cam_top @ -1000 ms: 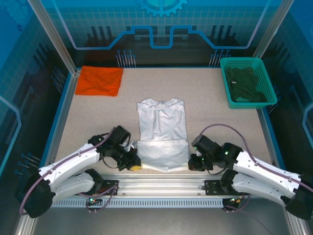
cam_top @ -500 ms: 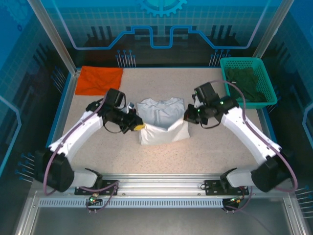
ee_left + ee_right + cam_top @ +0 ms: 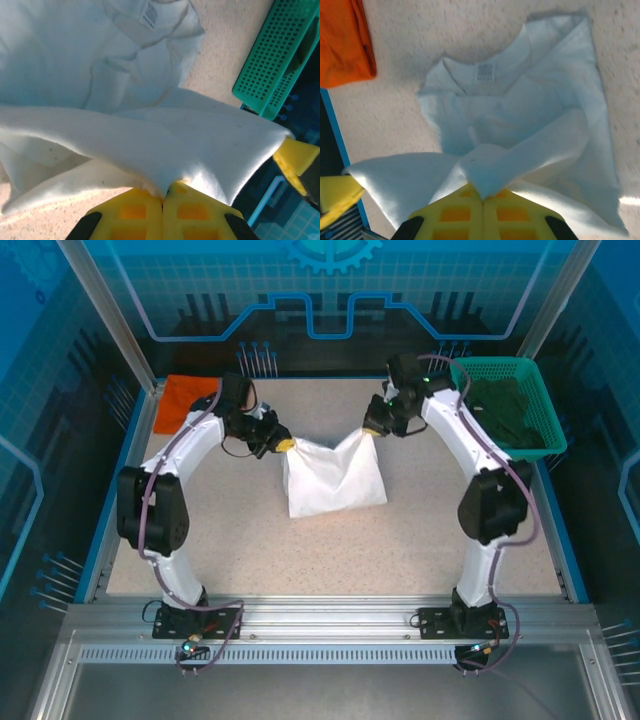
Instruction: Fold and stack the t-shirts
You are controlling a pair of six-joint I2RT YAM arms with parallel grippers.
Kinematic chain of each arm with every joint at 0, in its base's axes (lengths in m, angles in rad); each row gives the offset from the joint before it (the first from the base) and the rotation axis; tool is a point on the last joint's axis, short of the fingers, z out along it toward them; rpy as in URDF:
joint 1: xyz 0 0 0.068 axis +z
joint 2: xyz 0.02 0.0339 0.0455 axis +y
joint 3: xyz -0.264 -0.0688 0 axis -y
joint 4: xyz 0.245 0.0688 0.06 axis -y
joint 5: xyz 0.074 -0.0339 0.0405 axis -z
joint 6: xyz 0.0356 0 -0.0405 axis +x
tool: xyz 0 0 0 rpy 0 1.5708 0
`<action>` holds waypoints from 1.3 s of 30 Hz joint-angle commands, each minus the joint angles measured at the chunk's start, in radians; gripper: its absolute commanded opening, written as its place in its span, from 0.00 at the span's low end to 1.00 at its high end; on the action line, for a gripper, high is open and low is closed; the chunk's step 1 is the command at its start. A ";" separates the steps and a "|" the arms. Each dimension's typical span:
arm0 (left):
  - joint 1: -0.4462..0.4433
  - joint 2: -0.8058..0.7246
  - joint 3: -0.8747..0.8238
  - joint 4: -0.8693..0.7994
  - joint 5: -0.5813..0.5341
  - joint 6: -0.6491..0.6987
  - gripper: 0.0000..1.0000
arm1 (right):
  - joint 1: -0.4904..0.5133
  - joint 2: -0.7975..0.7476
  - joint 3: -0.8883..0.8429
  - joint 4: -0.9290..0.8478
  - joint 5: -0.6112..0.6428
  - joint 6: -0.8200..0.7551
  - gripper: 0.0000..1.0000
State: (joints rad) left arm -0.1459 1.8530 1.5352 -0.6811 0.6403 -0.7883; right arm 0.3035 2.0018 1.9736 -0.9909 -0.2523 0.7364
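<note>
Top view: a speckled beige counter (image 3: 330, 550) is framed by blue glass walls.

At the centre, slightly above the middle, the white t-shirt (image 3: 335, 485) is seen part-way through a fold. Its lower part lies flat on the counter. One edge is raised into a sagging span and stretched between the two arms. In the wrist views the collar and neck label are seen lying flat on the counter beyond the raised layer.

In the upper right corner a green basket (image 3: 497, 362) is set, with dark green cloth (image 3: 505, 410) inside it.

In the upper left corner the orange t-shirt (image 3: 178, 400) is laid flat in a rough rectangle, partly hidden by the left arm. It is well apart from the white one and is judged to be folded already.

The left claw (image 3: 286, 445) is clamped on the left corner of the raised white edge, its yellow fingers pressed together around the cloth. The right claw (image 3: 373, 430) is clamped in the same way on the right corner.

Progress is judged as roughly midway. One shirt appears done, and the white one is held in mid-fold and not yet laid down. What is left is for the raised edge to be lowered onto the shirt, the fold to be finished, and the two shirts to be stacked.
</note>
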 commanded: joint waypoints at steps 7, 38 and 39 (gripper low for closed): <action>0.103 0.260 0.195 0.093 0.008 -0.122 0.06 | -0.099 0.477 0.463 -0.053 -0.154 0.131 0.17; -0.256 0.206 -0.062 0.079 -0.200 -0.008 0.48 | -0.016 0.047 -0.501 0.269 -0.064 0.015 0.35; -0.263 0.224 -0.080 0.059 -0.208 0.018 0.48 | -0.024 0.048 -0.554 0.298 -0.081 0.029 0.35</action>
State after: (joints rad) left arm -0.3969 2.0315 1.4788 -0.5957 0.4873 -0.8413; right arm 0.2977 2.0392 1.4906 -0.7021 -0.3676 0.7685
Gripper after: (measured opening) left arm 0.484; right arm 0.349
